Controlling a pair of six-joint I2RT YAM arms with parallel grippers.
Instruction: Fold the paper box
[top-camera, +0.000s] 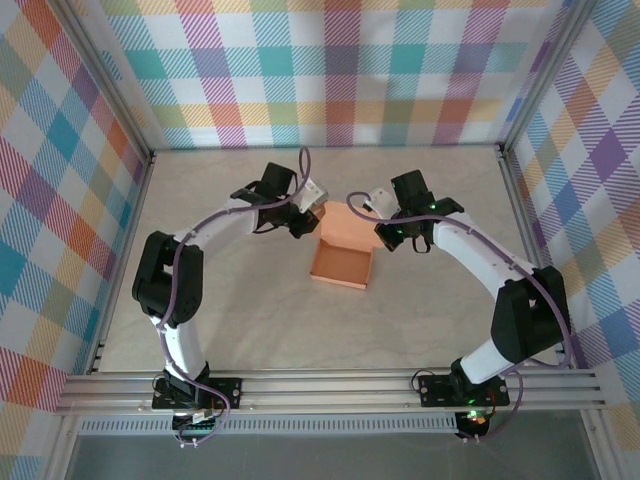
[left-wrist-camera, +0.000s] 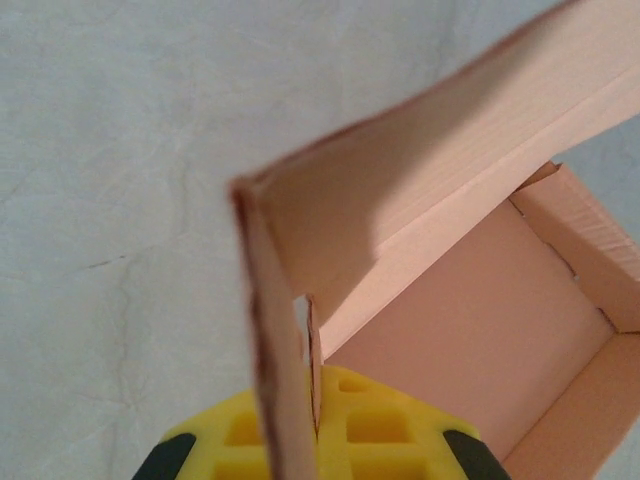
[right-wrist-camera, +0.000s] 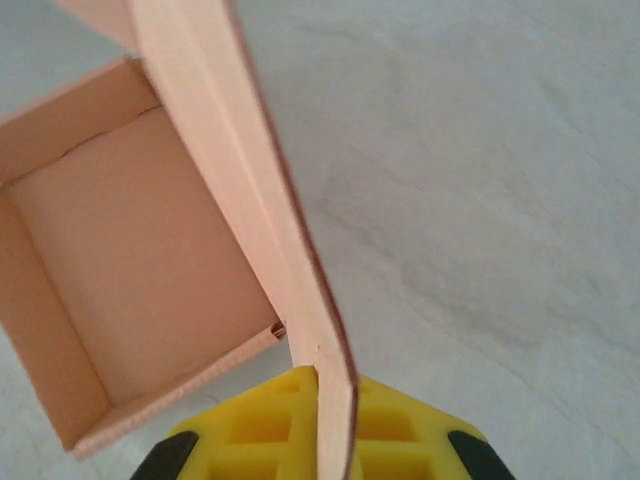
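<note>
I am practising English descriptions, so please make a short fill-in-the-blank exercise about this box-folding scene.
The paper box rests on the ___. Held by the left gripper and the right gripper, its lid stands ___, not closed. Its tray holds nothing; it is ___.
Missing words: table; open; empty.

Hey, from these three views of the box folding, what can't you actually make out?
Left wrist view: whether the left gripper is closed; the paper box flap covers the gap.
Right wrist view: the same for the right gripper; the flap also hides the box wall behind it.
Top view: where either gripper touches the box; too small, and the wrists cover it.
</note>
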